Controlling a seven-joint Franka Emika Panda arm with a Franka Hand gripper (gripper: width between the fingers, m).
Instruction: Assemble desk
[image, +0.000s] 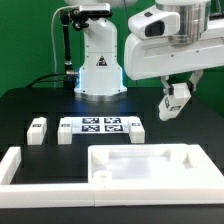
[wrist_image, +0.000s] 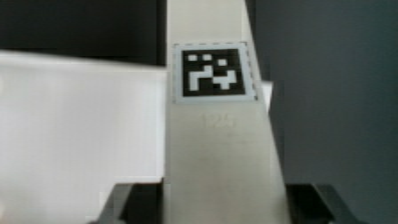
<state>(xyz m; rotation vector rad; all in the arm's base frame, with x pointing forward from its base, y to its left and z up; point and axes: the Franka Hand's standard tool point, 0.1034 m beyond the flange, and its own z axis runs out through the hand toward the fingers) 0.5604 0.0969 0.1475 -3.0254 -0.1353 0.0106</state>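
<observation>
One leg block (wrist_image: 214, 140) is clamped in my gripper (image: 175, 97), jaws half closed, lifted above the far edge of the tabletop panel (image: 150, 162). I judge this is for carrying it over the rim. Three spare legs (image: 38, 128) lie beyond it.

Legible words, numbers: none. Black-and-white square tag (wrist_image: 214, 72) on leg block (wrist_image: 222, 150); four like tags on marker board (image: 101, 126); dark triangular mark (image: 97, 64) on robot base (image: 100, 40).

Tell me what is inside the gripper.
A white leg block with a square tag, clamped in the gripper. The fingers cover its gripped sides.
</observation>
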